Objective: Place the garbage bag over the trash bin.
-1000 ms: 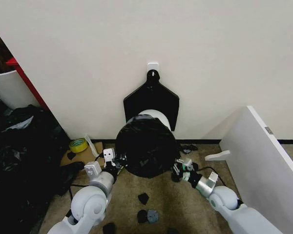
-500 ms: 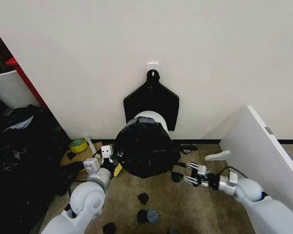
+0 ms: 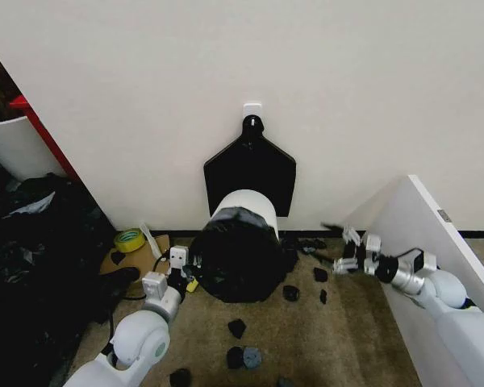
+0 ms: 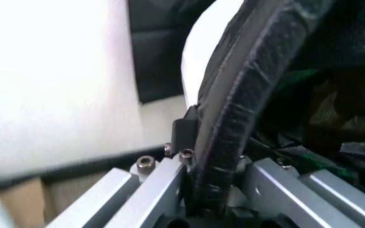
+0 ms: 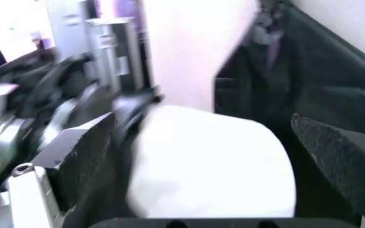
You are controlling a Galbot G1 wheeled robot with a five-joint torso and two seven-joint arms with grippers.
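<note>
While the left tool (image 3: pixel 187 278) is clamped on the garbage bag (image 3: pixel 240 258) rim over the tilted trash bin (image 3: pixel 246 204), the right tool (image 3: pixel 347 250) hangs apart, fingers spread.

The left gripper (image 4: pixel 209 202), two grey metal fingers (image 4: pixel 146 190) studded with small bolts, is closed onto a thick rolled edge of the thin, crinkly black plastic garbage bag (image 4: pixel 246 95). Past that edge curves the smooth white wall of the round plastic trash bin (image 4: pixel 203 45). Beside it a pale wall (image 4: pixel 49 80) meets a dark baseboard (image 4: pixel 62 167).
</note>
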